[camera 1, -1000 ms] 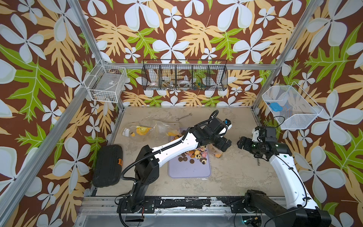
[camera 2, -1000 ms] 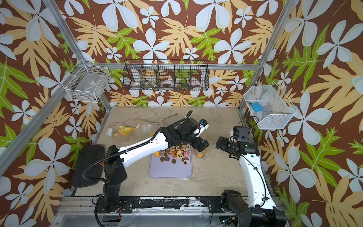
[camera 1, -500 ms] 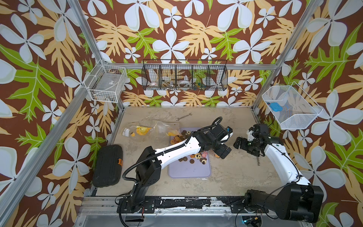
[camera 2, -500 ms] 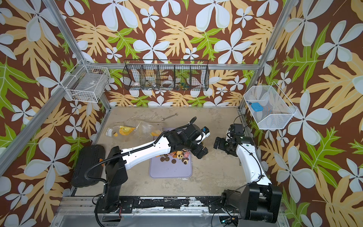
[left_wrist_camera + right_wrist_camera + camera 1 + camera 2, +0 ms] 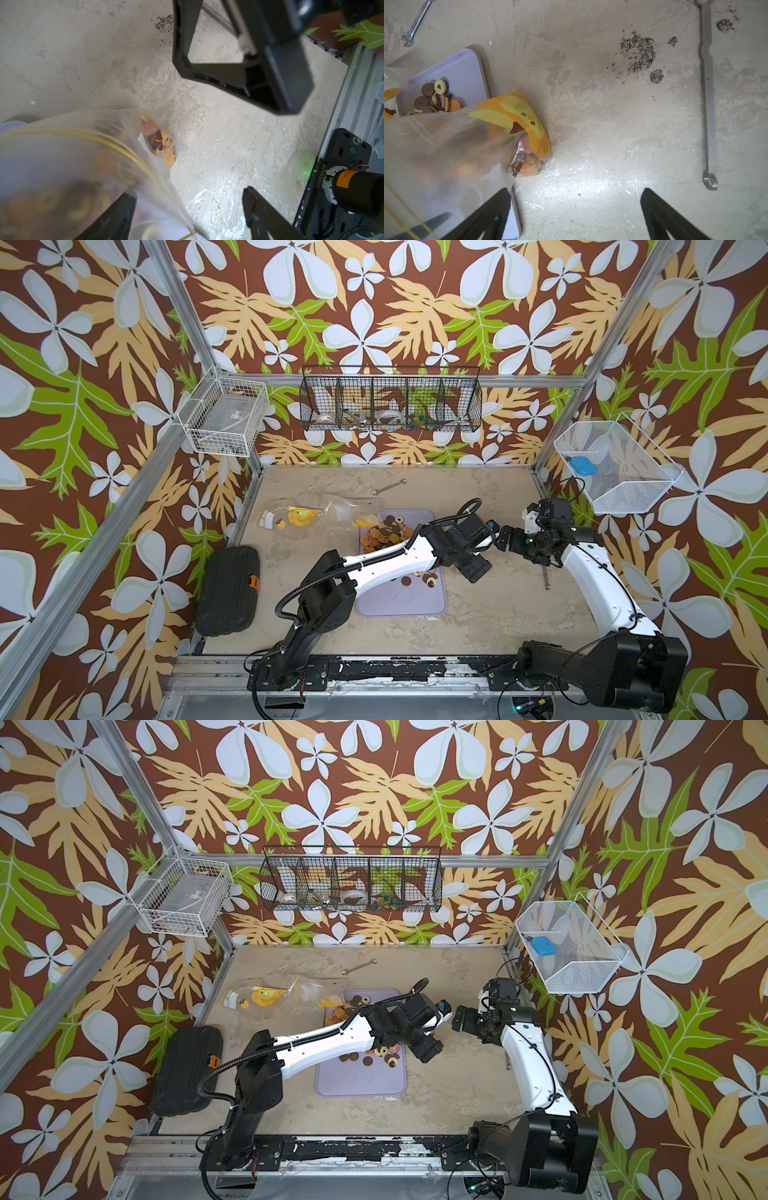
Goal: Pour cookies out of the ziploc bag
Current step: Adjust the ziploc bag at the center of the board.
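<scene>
At the right edge of the lavender rectangular plastic tray, near the middle of the beige scuffed tabletop, the left jaws stand apart, unclenched. The rim of the clear zip-top plastic bag printed with a yellow duck lies against one finger. The right jaws, just beside, are spread wide and empty. Most of the small round cookies, brown, tan, pink and orange, lie on the tray, heaped toward its far end. A few show blurred in the bag's corner, which rests on the tabletop off the tray. Pouring looks partly done; next, I judge, comes a firm pinch on the plastic and a lift tipping that corner trayward. Farther right lie dark crumbs and a long steel wrench; floral-papered walls carry wire baskets.
</scene>
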Tool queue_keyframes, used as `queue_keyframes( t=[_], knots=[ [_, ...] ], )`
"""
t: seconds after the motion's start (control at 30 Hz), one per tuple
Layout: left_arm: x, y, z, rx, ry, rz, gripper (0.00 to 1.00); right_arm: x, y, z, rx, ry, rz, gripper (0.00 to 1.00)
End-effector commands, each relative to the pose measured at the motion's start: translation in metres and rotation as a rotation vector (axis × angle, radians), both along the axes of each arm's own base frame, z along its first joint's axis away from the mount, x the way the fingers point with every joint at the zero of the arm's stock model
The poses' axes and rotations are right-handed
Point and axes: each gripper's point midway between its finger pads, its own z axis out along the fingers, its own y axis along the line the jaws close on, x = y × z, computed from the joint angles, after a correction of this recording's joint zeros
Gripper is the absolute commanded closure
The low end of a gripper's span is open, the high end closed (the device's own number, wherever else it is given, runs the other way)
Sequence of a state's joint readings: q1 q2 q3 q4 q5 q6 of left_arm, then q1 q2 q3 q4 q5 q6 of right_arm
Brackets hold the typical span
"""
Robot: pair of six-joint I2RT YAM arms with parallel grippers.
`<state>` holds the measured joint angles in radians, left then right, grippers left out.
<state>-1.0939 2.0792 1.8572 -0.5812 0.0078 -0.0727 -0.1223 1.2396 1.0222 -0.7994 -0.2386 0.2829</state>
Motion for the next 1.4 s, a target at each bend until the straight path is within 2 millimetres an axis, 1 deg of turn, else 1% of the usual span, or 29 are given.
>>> queue_keyframes(
  t=[0.0,0.07,0.13,0.27,0.37,0.5,0.63,0.77,0.83,0.87,0.93,1.0,1.1,1.23,1.37],
  knots=[
    [-0.004,0.005,-0.007,0.042,0.001,-0.017,0.30,0.000,0.002,0.005,-0.002,-0.004,0.022,0.00],
    [-0.004,0.007,-0.009,0.047,0.004,-0.019,0.49,0.001,0.002,0.007,-0.001,-0.011,0.021,0.00],
    [-0.006,0.007,-0.011,0.048,0.009,-0.023,0.63,0.001,0.000,0.011,0.000,-0.020,0.003,0.00],
    [-0.007,0.008,-0.012,0.047,0.015,-0.022,0.87,0.002,-0.002,0.018,0.047,-0.069,-0.020,0.00],
    [-0.007,0.009,-0.014,0.051,0.016,-0.016,0.99,0.001,-0.003,0.018,0.067,-0.081,-0.019,0.00],
    [-0.005,0.010,-0.011,0.041,0.008,-0.007,1.00,-0.002,0.004,0.021,0.108,-0.117,0.014,0.00],
    [-0.005,0.012,-0.004,-0.009,0.033,-0.007,1.00,-0.003,0.013,0.028,0.163,-0.169,0.015,0.00],
    [0.006,0.017,0.016,-0.121,0.090,0.022,1.00,-0.007,0.022,0.032,0.230,-0.212,0.006,0.00],
    [0.013,0.022,0.026,-0.168,0.110,0.039,1.00,-0.011,0.026,0.030,0.250,-0.225,0.009,0.00],
    [0.017,0.024,0.029,-0.184,0.117,0.047,1.00,-0.012,0.029,0.030,0.261,-0.237,0.018,0.00],
    [0.022,0.026,0.035,-0.189,0.112,0.054,1.00,-0.016,0.028,0.028,0.251,-0.245,0.010,0.00],
    [0.024,0.023,0.039,-0.182,0.110,0.045,1.00,-0.020,0.023,0.027,0.224,-0.241,-0.008,0.00],
    [0.018,0.013,0.051,-0.210,0.149,0.016,1.00,-0.025,0.014,0.027,0.183,-0.235,-0.059,0.00],
    [0.009,-0.001,0.077,-0.284,0.179,-0.009,1.00,-0.033,0.009,0.026,0.179,-0.247,-0.093,0.00],
    [0.002,-0.009,0.099,-0.368,0.220,-0.034,1.00,-0.037,0.010,0.017,0.187,-0.244,-0.104,0.00]
  ],
)
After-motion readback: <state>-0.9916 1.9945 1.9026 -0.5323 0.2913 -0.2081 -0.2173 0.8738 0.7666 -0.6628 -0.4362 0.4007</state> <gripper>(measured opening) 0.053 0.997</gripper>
